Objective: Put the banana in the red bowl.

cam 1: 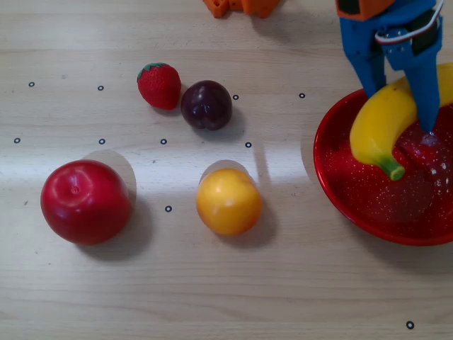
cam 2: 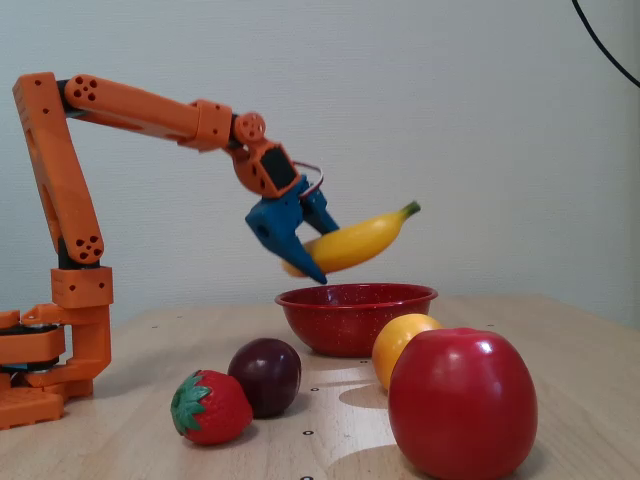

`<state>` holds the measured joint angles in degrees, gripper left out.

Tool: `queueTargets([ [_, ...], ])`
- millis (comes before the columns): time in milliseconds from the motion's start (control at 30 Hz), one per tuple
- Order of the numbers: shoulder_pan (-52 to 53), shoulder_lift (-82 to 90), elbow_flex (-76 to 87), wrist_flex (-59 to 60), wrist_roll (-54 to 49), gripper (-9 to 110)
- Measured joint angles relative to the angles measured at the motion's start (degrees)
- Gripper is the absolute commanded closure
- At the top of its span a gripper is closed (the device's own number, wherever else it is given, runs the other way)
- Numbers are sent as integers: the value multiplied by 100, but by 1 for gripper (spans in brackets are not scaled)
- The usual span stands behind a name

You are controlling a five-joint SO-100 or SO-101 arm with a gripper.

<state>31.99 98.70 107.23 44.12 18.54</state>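
Observation:
The yellow banana hangs tilted over the red bowl, its green stem end pointing toward the bowl's middle in the overhead view. My blue gripper is shut on the banana, one finger on each side of its thick part. In the fixed view the banana sits just above the rim of the red bowl, stem end raised to the right, and my gripper holds its lower left end. The banana's orange-brown tip is beyond the right edge of the overhead view.
A strawberry and a dark plum lie side by side left of the bowl. A big red apple and a round orange-yellow fruit sit nearer the front. The orange arm base stands at the left in the fixed view.

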Motion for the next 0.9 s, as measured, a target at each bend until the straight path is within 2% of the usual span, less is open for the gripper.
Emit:
queueTargets([
  [200,158,-272,202,-123,-35,101],
  [400,123,-448,176,0,-35,75],
  [533,132,-448,167,220,-35,69],
  [700,132,-448,-237,229,0,79],
  [900,-26,-413,-738,466,-123,101],
])
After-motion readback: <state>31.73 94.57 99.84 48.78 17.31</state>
